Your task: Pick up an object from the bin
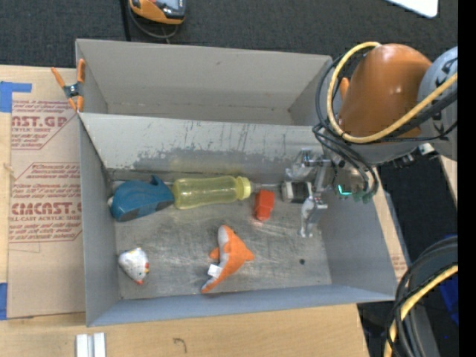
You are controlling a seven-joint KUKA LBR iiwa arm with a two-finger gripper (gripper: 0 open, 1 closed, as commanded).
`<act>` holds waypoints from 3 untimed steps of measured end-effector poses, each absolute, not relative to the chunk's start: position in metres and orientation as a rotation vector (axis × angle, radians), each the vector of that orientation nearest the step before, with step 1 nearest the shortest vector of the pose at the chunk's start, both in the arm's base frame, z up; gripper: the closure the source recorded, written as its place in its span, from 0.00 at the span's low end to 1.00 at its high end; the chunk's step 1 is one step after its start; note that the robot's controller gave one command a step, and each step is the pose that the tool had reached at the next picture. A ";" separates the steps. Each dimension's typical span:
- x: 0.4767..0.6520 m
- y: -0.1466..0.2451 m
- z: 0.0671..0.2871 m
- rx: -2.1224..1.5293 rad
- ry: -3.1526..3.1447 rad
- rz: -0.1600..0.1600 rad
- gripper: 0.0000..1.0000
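STEP pick, nothing grasped yet | gripper (307, 225) low at right end of bin (186, 80), clenched or released: cannot tell | nearest candidate: small orange block (263, 204), just beside it | ADVICE centre over block, stay clear of yellow bottle (212, 190)

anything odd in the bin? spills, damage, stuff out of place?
Nothing stands out. The yellow bottle lies on its side next to the blue toy by the back wall, which is normal for loose items. No spill shows; the bin floor only looks scuffed.
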State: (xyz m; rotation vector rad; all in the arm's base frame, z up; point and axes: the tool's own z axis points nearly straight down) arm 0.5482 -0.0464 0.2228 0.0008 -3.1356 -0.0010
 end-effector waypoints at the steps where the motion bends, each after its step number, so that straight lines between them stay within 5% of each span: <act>1: 0.550 -0.046 0.227 0.001 -3.144 0.000 0.00; 3: 0.556 0.017 0.116 0.127 -3.142 0.000 0.00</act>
